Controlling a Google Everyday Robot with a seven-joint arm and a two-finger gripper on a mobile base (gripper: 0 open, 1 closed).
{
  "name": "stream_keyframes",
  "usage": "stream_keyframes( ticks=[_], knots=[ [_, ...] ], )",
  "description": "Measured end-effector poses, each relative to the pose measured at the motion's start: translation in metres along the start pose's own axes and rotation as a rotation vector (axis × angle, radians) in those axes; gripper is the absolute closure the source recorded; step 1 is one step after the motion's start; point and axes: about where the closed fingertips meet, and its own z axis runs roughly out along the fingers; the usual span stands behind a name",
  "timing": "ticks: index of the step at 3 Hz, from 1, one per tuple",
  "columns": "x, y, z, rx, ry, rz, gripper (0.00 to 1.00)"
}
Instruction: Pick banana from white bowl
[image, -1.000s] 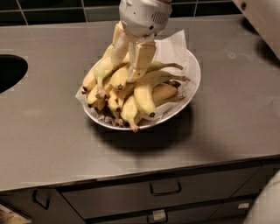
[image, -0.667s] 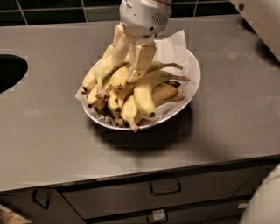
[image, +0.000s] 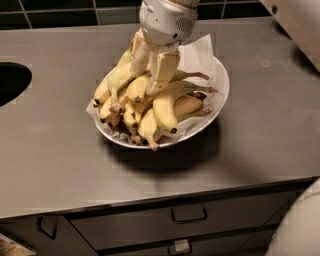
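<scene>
Nothing shifted: pincer (image: 144, 80) stays sunk in pile (image: 165, 111), eleven o'clock of round, crinkled-paper-lined white bowl (image: 223, 93), against slender curved banana (image: 176, 76); clamped or not, cannot tell. Smooth grey table (image: 260, 150).

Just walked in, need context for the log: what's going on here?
The robot's one arm has its white-housed gripper down in a heap of yellow bananas. The heap is piled in a wide, shallow white bowl lined with crinkled white paper, on a grey countertop. The gripper sits at the heap's upper left, among the top bananas. No banana is clear of the bowl yet, and I can't tell which one it's after.
</scene>
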Motion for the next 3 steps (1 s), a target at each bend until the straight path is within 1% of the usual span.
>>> stream_keyframes(
  ticks=[2,3],
  knots=[
    [0.0045,0.0001,0.0027,-0.008,-0.002,0.002,0.5],
    [0.004,-0.0001,0.0012,-0.008,-0.002,0.002,0.46]
  ],
)
